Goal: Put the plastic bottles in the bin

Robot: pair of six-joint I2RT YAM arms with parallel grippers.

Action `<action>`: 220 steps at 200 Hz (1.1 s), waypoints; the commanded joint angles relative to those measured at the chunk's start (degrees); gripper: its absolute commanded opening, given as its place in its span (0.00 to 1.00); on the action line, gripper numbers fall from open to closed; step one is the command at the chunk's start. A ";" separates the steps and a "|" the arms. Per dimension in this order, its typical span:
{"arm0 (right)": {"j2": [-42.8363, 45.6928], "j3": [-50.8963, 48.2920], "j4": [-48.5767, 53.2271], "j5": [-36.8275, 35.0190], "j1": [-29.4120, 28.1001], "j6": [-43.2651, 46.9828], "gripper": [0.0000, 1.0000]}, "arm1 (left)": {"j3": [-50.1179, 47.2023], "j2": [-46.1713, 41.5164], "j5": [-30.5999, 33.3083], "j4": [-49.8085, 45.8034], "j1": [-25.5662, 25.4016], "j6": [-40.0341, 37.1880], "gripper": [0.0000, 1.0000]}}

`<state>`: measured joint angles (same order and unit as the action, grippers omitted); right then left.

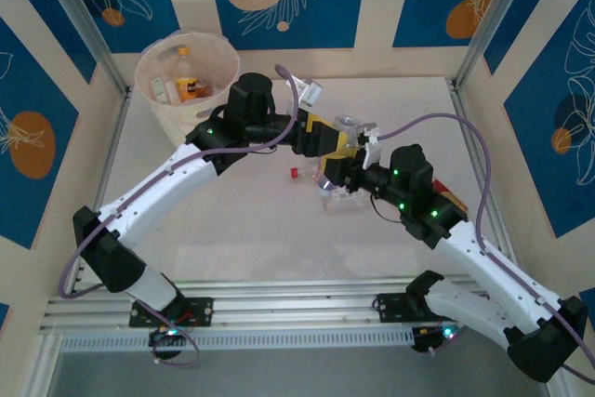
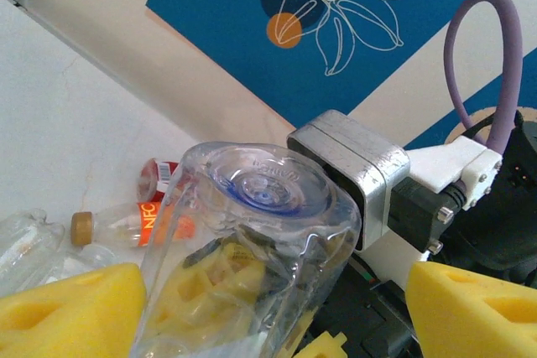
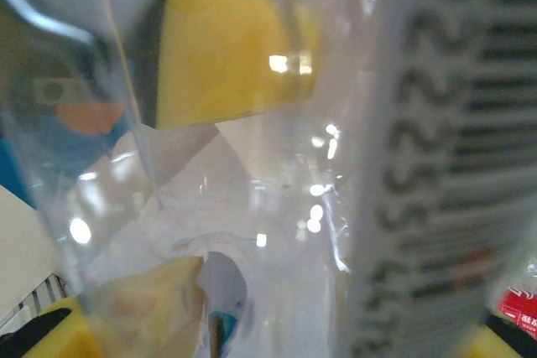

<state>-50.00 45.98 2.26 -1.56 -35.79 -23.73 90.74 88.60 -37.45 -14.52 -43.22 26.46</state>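
Both arms meet mid-table over one clear bottle (image 2: pixel 252 232), held off the table, base toward the left wrist camera. The right gripper (image 1: pixel 337 178) is clamped on it; in the right wrist view its wall and barcode label sit right against the lens. The left gripper (image 2: pixel 268 308) is spread wide with the bottle between its yellow pads (image 2: pixel 470 308). That pad stands clear of the plastic. The other pad is just beside the bottle, and contact is hard to judge, so probably no left grip yet.

The bin (image 1: pixel 165 107) is at the far left corner, well apart, with an orange bottle (image 1: pixel 191 84) already inside. More bottles lie on the table, e.g. an orange-label one (image 2: pixel 126 222).

Risks:
- Looks like a handover. If the right lets go before the left closes, the bottle drops onto the table.
- Thin, dented plastic. A hard squeeze can crush it or squirt it out of the foam.
- The wrists are very close, and the right arm's housing (image 2: pixel 352 173) is just behind the bottle. A bump could knock the grip.
- The bin is tall. A low carry hits the rim or tips it.
- A grip near the base could let the bottle swing on the way over.
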 commanded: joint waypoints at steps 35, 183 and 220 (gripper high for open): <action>1.37 2.38 -1.67 1.20 -1.34 2.11 0.42 | -2.76 -1.84 1.00 -2.41 2.53 -1.37 0.99; -2.21 4.27 -2.89 5.00 -2.00 0.54 0.42 | -1.27 1.84 -9.14 2.61 2.27 -1.25 0.80; -1.53 3.90 -2.00 4.14 -2.09 0.48 0.42 | -1.62 1.37 -7.83 4.51 2.36 0.38 0.61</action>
<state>-52.34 48.05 0.60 2.24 -37.19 -23.27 88.12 90.15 -45.17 -13.58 -41.34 25.36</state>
